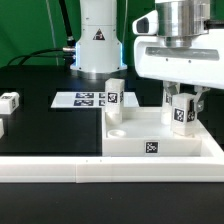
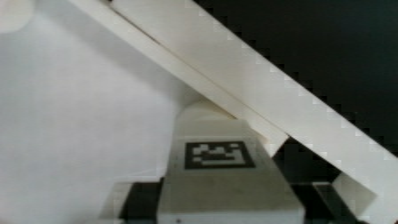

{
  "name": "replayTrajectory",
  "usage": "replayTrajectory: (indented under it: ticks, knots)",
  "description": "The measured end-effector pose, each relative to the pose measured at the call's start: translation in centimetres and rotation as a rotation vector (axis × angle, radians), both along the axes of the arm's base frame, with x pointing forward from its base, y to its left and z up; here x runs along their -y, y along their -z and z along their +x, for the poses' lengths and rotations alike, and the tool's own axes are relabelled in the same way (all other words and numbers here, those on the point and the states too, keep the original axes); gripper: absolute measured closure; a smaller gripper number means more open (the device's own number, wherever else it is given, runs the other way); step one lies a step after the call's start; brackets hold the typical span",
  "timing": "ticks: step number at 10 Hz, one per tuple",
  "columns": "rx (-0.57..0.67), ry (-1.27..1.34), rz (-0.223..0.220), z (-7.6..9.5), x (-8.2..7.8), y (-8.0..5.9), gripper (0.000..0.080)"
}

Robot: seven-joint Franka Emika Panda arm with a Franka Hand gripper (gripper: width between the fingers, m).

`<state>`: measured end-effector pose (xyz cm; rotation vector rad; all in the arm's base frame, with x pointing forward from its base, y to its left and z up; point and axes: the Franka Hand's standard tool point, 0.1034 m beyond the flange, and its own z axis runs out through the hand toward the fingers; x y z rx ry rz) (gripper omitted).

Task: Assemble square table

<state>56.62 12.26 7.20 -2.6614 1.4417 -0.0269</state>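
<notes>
At a corner of the square table (image 1: 130, 135), the fingers (image 1: 169, 102) pinch a small white leg (image 1: 183, 113) by its flat sides, probably rigid, light, slick plastic.

The arm points straight down, its end effector (image 1: 182, 119) clamped on a leg (image 1: 181, 108).

My white base column (image 1: 98, 55) wears a black triangle sticker (image 1: 99, 36); at one o'clock, silver wrist flange (image 1: 185, 18) above white housing (image 1: 180, 60).

White slab (image 1: 140, 125) flat, tagged leg (image 1: 114, 93) upright
</notes>
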Motion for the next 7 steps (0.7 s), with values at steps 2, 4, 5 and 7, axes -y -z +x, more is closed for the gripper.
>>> replayTrajectory:
  ticks: [2, 4, 5, 7]
  knots:
    - [-0.017, 0.142, 0.018, 0.00, 0.05, 0.00, 0.0509]
    - [-0.024, 0.207, 0.029, -0.04, 0.01, 0.03, 0.0505]
    - [-0.020, 0.142, 0.023, -0.03, 0.04, 0.02, 0.0505]
    - [-0.016, -0.016, 0.015, 0.19, 0.19, -0.17, 0.0289]
